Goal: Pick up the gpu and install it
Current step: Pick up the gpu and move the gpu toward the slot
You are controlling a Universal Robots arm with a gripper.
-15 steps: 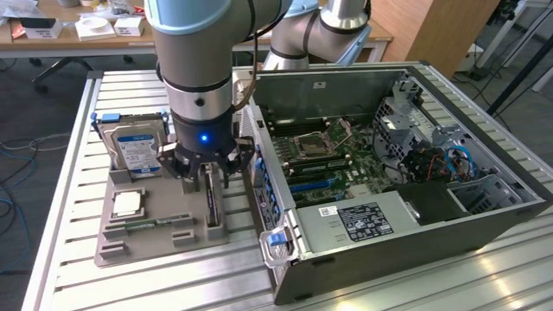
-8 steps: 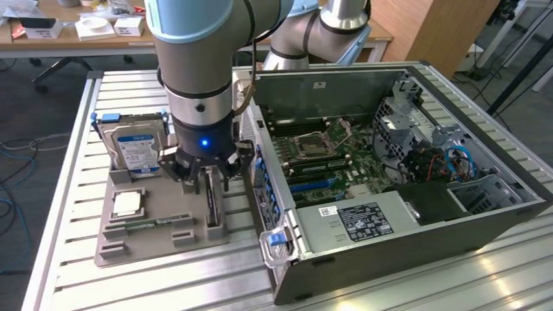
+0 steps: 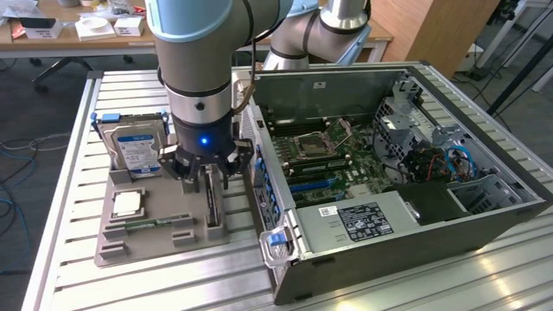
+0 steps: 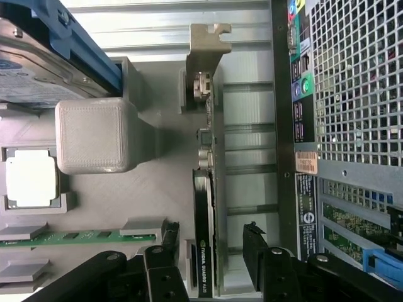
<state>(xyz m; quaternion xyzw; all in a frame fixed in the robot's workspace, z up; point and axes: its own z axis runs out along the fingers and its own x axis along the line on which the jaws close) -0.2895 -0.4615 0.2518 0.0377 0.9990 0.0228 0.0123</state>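
The exterior camera looks down slantwise over the table (image 3: 173, 285); the wrist camera peers closely past the pincer (image 4: 211, 236). Both share the gpu (image 4: 203, 251) and tray (image 3: 147, 240).

The gpu (image 4: 203, 251) is showing white print along its edge, reading "NVIDIA QUADRO"; the model no. after it is not clear. The hard drive (image 3: 138, 152) is carrying a blue label, txt too small to read. The black label (image 3: 359, 220) on the power supply & the orange sticker (image 4: 305, 163) on the pc case are also not giving readable txt.
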